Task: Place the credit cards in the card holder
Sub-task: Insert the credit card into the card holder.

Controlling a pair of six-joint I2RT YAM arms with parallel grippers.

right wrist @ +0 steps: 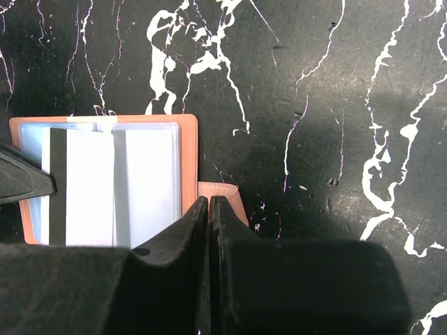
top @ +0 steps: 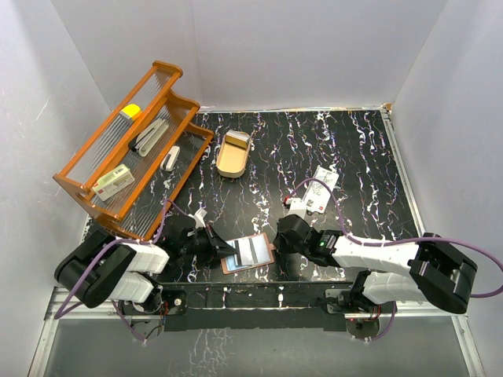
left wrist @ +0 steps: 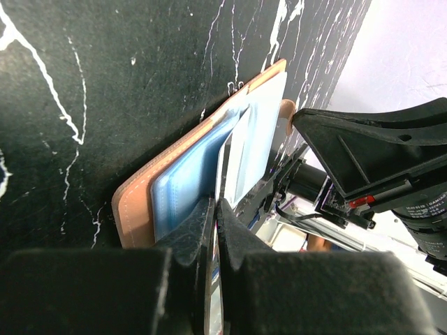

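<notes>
Fingers of the left gripper are pinching shut on the thin edge of a card. That card is pale with a dark stripe and is lying over the clear inner pockets of the open wallet. The wallet is lying flat on the black marbled table, near the front edge, between the two arms. The right gripper is sitting with its fingers closed together and nothing between them. Its tips are sitting right at the wallet's small strap tab, possibly pressing it, though contact is hard to call from here. A white printed item is lying on the table behind the right arm, well apart from the wallet. An orange rack is standing at the back left, with a tan tray just beside it.
</notes>
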